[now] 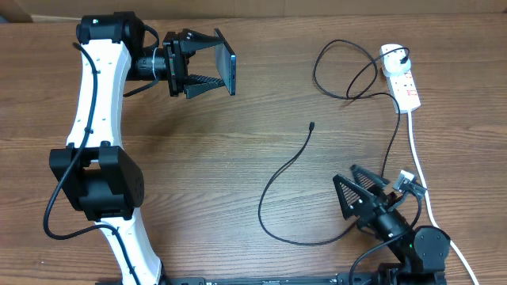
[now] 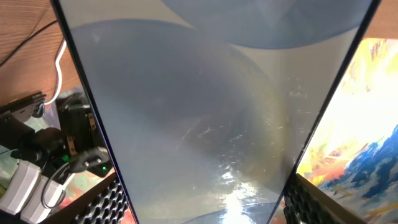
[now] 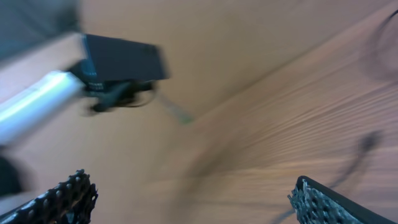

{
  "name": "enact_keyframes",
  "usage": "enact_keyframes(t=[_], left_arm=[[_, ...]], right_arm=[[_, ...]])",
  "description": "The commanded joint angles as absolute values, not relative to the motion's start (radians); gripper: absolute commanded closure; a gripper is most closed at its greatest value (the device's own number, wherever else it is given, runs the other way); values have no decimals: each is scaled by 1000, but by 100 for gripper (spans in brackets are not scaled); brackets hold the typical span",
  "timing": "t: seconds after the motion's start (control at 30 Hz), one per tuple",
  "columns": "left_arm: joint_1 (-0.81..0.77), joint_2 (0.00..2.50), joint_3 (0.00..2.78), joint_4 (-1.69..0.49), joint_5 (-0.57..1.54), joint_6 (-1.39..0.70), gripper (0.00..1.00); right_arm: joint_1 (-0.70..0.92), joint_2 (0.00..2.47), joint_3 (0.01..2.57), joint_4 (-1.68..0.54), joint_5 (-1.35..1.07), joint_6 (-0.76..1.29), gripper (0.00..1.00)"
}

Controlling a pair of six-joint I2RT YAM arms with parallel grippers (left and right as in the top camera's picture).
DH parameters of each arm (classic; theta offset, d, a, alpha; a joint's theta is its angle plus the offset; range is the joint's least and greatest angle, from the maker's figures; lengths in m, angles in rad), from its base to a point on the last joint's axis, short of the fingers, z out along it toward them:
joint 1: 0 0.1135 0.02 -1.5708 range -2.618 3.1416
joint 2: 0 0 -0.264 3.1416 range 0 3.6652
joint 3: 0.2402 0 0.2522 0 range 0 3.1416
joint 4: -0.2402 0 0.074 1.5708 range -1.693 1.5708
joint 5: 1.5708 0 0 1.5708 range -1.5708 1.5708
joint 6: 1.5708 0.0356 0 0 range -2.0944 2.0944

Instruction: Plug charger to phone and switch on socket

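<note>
Phone sits pinched in left claw above brown wood-grain table; right claw spread wide.

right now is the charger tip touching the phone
Apart. The overhead view shows the charger tip lying on the table, far from the phone held in the left gripper.

Wooden table. A black cable lies on it in a loose curve, its tip ahead of the fingers of the right gripper. A white power strip lies well beyond them, its cord running close beside the gripper.
</note>
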State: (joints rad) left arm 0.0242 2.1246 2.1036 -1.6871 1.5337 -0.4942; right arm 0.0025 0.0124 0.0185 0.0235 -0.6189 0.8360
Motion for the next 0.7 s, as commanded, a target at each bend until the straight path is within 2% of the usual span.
enact_keyframes(t=[0.0,0.1,0.23,0.3,0.43,0.6,0.67], left_arm=[[12,2099,2123,-1690,1582,-465,43],[2,2099,2123,-1690,1582,-468,43],[-1,2099,2123,-1690,1581,-472,43],[-1,2099,2123,-1690,1581,-472,42],[-3,2099,2123,-1690,1581,-471,42],[-17,2099,2123,-1690,1581,-472,42],[-26,2099,2123,-1690,1580,-472,42]], right_arm=[[6,3,8,113,-771,1142,0],[6,3,12,344,-813,1147,0],[5,3,86,410,-802,1135,0],[5,12,164,334,-802,1048,1],[5,83,369,-11,-796,745,0],[6,274,654,-394,-730,412,0],[6,362,752,-493,-706,357,0]])
